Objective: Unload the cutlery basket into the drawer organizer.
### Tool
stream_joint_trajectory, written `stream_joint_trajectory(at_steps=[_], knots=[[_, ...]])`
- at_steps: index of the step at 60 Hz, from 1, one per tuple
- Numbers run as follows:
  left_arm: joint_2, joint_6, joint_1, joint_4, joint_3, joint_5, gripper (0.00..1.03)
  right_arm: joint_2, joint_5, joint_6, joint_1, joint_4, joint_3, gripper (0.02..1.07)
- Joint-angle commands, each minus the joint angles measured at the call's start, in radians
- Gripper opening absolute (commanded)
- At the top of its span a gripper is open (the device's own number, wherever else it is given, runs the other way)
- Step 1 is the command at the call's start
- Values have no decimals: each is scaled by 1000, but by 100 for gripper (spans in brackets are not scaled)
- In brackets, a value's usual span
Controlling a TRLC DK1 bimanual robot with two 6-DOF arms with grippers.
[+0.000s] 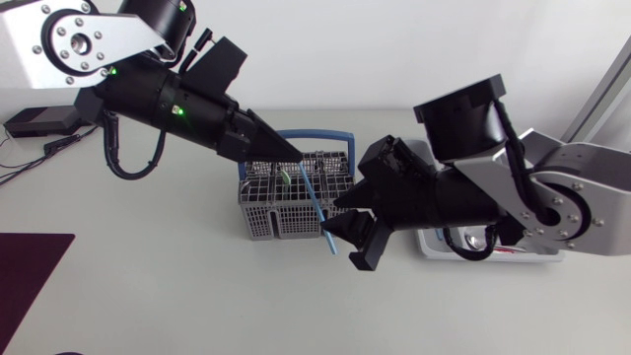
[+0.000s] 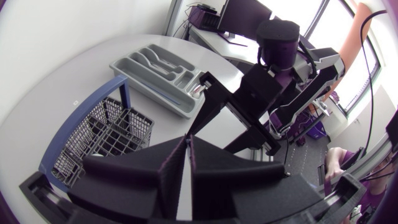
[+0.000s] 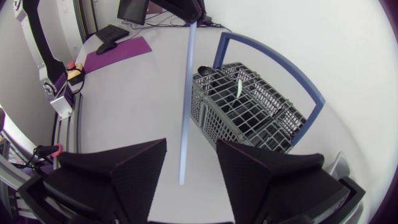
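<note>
A long light-blue utensil hangs over the front of the grey cutlery basket, which has a blue handle. My left gripper is shut on the utensil's upper end. My right gripper stands open around its lower end. In the right wrist view the blue utensil runs down between the open fingers without touching them. The basket lies ahead, with a spoon and a white-handled piece inside. The grey drawer organizer sits to the right of the basket, mostly hidden under my right arm in the head view.
A dark purple mat lies at the front left corner of the table. A black box with cables rests at the far left. The organizer's edge peeks out beneath my right arm.
</note>
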Motion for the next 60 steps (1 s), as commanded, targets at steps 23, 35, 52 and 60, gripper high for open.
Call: stream_joint_trajectory(at_steps=[23, 35, 52, 60], knots=[[26, -31, -9, 9, 5, 32, 18, 69, -4, 24, 29, 16, 30, 26], [26, -30, -3, 9, 0, 32, 18, 82, -7, 27, 40, 12, 32, 12], [23, -31, 9, 9, 3, 35, 18, 77, -6, 27, 66, -18, 33, 8], [17, -51, 25, 9, 25, 36, 49, 68, -4, 27, 65, -41, 35, 8]])
